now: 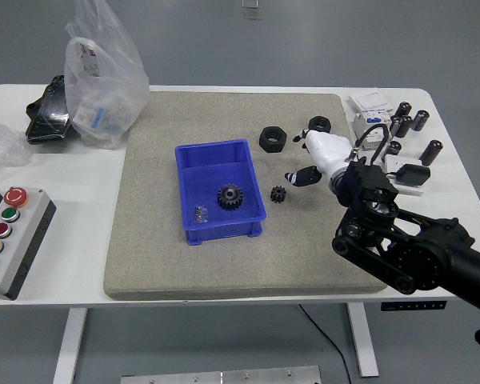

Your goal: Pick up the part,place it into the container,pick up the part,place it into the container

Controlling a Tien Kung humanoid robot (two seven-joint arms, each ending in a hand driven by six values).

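A white table (56, 264) stands before a grey wall, and a grey mat (248, 256) covers its middle; take the blue bin (218, 160) on that mat as your reference. Inside the bin you see a large black gear (230, 196) lying flat near its centre, with a few small metal bits (198, 213) to its left by the near wall. You can judge one part as delivered. Just right of the bin, on the mat and clear of its wall, lies a small gear (278, 193), which is probably the next part to fetch. Two black nuts sit further off: one (272, 138) to the bin's upper right, another (318, 124) beyond it near the mat's far edge.

Your right hand (314, 156) hangs to the right of the small gear, apart from it, holding nothing. Its white palm faces left and its fingers (301, 176) are loosely spread, a pose that suits a sideways approach to the gear. The left arm is not in view.

Left of the bin you find a plastic bag (104, 72), a black object (46, 112) and a button box (8, 236). To its right, off the mat, sit a breaker (370, 120) and several black cylinders (430, 152).
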